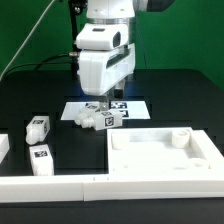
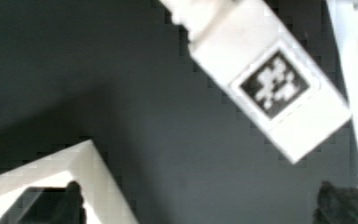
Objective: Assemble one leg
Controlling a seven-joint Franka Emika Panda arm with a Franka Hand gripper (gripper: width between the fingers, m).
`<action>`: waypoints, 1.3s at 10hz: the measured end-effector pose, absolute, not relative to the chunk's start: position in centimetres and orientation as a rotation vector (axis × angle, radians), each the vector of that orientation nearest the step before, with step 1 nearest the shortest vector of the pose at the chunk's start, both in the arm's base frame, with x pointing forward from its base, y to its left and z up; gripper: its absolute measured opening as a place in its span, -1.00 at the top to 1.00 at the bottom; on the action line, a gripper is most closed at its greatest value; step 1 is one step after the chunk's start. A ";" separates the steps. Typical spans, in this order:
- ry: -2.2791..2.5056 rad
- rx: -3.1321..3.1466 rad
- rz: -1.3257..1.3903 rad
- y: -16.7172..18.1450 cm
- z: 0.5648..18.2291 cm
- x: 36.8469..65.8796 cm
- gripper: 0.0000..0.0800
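Note:
My gripper (image 1: pixel 104 99) hangs low over the back middle of the table, above the marker board (image 1: pixel 105 107). Two white legs (image 1: pixel 88 119) (image 1: pixel 111 120) with black-and-white tags lie at the board's front edge, just in front of the gripper. Two more legs (image 1: pixel 38 127) (image 1: pixel 42 158) lie at the exterior view's left. In the wrist view the gripper (image 2: pixel 197 208) is open with only dark table between the dark fingertips (image 2: pixel 51 205). A white strip with a tag (image 2: pixel 274 85) crosses that view beyond the fingers. It is a leg, not the board.
The large white rimmed tabletop (image 1: pixel 200 152) lies at the exterior view's right front. A long white bar (image 1: pixel 50 186) runs along the front edge. Another white part (image 1: pixel 3 146) is cut off at the left edge. A white edge (image 2: pixel 91 175) shows beside one fingertip.

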State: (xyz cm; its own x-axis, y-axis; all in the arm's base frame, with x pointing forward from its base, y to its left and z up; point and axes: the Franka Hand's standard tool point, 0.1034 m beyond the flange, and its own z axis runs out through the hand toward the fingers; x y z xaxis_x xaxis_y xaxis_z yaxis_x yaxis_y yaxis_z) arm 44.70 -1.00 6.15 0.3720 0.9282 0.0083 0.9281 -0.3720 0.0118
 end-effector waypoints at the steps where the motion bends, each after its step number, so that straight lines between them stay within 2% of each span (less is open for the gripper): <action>1: 1.823 2.545 0.012 -1.2 6.1 44.7 -0.62; 4: 2.028 2.363 -0.010 -1.6 6.0 44.5 -0.62; 6: 2.109 2.284 -0.007 -1.6 4.6 41.7 -0.62; 11: 2.061 2.327 -0.011 -2.1 4.5 41.6 -0.62; 13: 2.029 2.358 -0.017 -1.5 2.9 40.9 -0.62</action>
State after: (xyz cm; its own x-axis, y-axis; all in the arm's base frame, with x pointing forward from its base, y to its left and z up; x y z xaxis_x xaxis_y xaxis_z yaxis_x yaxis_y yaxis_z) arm 40.86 -1.53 2.89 0.1494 0.9884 -0.0287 0.9887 -0.1490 0.0166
